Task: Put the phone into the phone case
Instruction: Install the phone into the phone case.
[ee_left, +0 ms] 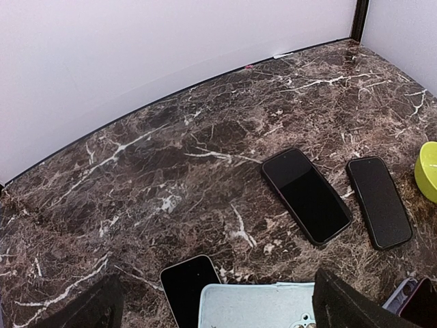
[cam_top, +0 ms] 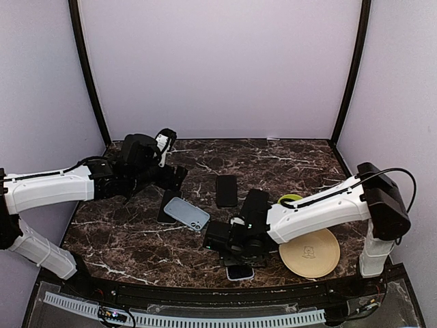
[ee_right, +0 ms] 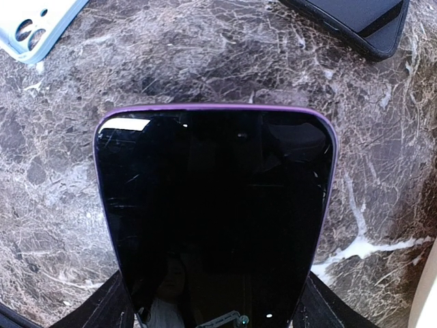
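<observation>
1. From above: the right gripper [cam_top: 239,261] hangs low over a purple-edged phone [cam_top: 240,272] that lies near the front edge of the marble table [cam_top: 136,239]. A tan plate [cam_top: 311,254] sits just to its right. A light blue phone case [cam_top: 187,213] lies left of centre, overlapping a dark phone [cam_top: 164,205]. A black phone [cam_top: 226,190] lies beyond them, and a green bowl [cam_top: 289,199] shows behind the right arm. The left gripper [cam_top: 176,176] is held above the table's far left, well apart from the purple-edged phone.

2. Left wrist: the left gripper [ee_left: 217,280] stands wide apart with nothing between its fingers [ee_left: 89,307], which frame the bottom corners. Below it the light blue phone case [ee_left: 256,304] lies flat, camera cut-outs at its right end, with the dark phone [ee_left: 186,287] poking out from under its left side. Two more dark phones lie side by side towards the right, a larger phone [ee_left: 307,195] and a slimmer phone [ee_left: 379,202]. The green bowl [ee_left: 427,171] is cut off by the right edge.

3. Right wrist: the purple-edged phone [ee_right: 215,219] fills the frame, screen up and dark. The right gripper [ee_right: 215,301] clamps it across its width, one of its fingers [ee_right: 102,307] against each long edge. The light blue phone case [ee_right: 34,24] lies apart at the top left corner, and the black phone [ee_right: 355,20] at the top right.
</observation>
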Controlling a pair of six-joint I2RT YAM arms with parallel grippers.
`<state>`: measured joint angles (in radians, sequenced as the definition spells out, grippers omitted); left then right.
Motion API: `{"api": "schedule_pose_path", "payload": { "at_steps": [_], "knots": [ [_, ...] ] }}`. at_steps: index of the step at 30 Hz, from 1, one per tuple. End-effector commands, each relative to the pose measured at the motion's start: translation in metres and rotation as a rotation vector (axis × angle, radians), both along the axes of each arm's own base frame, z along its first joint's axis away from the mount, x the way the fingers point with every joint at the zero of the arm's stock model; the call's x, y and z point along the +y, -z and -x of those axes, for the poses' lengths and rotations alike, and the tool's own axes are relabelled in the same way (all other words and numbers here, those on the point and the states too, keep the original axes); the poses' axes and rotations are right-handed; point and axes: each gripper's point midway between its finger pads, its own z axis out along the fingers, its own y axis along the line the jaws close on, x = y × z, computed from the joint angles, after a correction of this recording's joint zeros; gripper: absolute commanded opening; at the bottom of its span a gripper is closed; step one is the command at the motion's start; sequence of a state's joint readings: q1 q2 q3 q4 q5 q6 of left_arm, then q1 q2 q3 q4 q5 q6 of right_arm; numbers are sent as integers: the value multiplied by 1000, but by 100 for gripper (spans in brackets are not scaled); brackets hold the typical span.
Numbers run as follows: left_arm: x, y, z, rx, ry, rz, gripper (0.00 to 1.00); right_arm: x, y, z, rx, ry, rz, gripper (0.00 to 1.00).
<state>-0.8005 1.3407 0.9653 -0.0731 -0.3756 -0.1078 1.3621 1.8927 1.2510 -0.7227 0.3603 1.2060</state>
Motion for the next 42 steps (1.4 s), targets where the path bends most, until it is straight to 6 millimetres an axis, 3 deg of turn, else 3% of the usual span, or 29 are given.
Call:
{"api": "schedule_pose_path", "payload": {
  "at_steps": [1,10,15,19,25,31,39,42],
  "knots": [
    [-1,-1,0,-15,8,3,99,-23,17,4,28,-3,127,77],
    [-1,0,0,-15,11,0,99,-23,11,-1,7,-4,145,80],
    [-1,0,-1,-17,11,-1,99,-21,7,-3,-4,-6,148,89],
    [-1,-1,0,-18,11,0,99,-19,3,-4,-11,-15,148,90],
    [-1,-2,0,-18,14,5,99,-3,-24,-9,-49,-91,114,88],
    [-1,-4,1,-23,16,7,99,7,-40,3,-61,-176,143,71],
    [-1,-5,2,-23,20,12,99,29,-22,42,38,-272,139,32],
    [-1,-6,2,-24,20,15,99,24,-9,50,83,-267,154,27]
  ]
}}
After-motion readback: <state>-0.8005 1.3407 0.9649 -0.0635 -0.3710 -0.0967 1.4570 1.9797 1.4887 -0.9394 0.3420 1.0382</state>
